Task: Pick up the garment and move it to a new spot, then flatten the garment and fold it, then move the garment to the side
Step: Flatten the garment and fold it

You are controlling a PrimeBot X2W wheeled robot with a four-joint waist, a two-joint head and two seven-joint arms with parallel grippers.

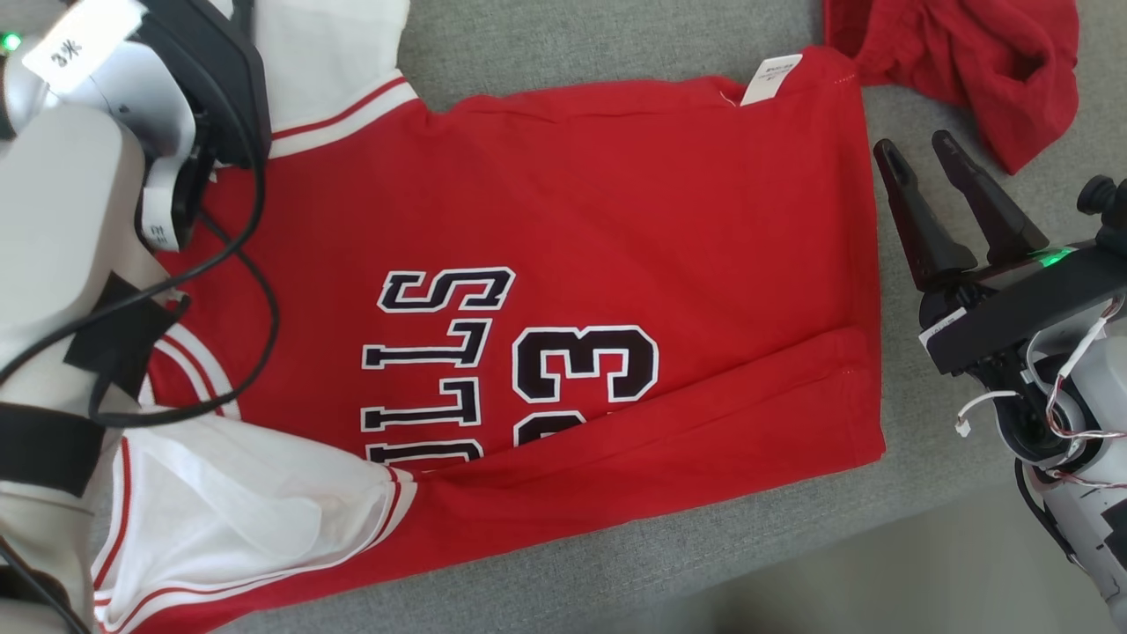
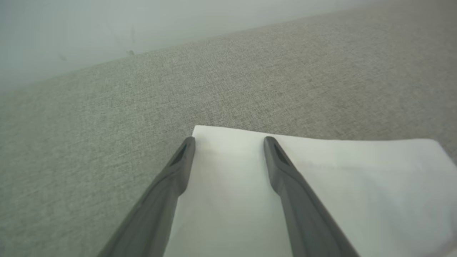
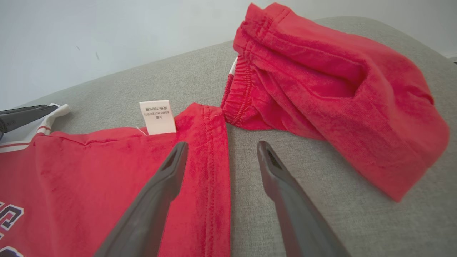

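At jersey (image 1: 616, 220) hem, my right gripper (image 3: 219, 150) spread, empty; left gripper (image 2: 229, 142) spread over white sleeve (image 2: 321, 185). Risk: right snags red shorts (image 3: 321, 89) just beside hem, drags both w/ fold.

The red jersey (image 1: 616, 264), white-sleeved and printed with 23, lies partly folded on grey fabric.

The garment (image 1: 704, 220) is showing soft, matt red cloth with smoother white sleeves; at its 1 o'clock the red shorts (image 1: 968, 62) are looking fuzzier. The grey surface (image 1: 616, 35) is showing a coarse weave. The fingers of the right gripper (image 1: 914, 145) are looking like matt dark plastic.
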